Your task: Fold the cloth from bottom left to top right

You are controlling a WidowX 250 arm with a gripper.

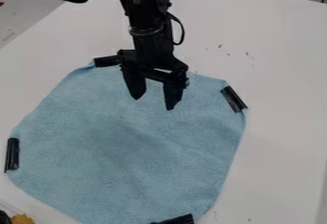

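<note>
The big blue cloth (127, 156) lies flat on the white table (281, 74), with black clips (176, 219) at its corners. The claw (154, 103) hangs over the cloth's far part, its two fingers wide apart.

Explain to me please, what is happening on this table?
A black robot arm has its open pincer over the upper part of a blue cloth, gripping nothing. The cloth lies spread out on a white table, with four black pieces, perhaps clips, along its edge. It is not folded yet.
</note>
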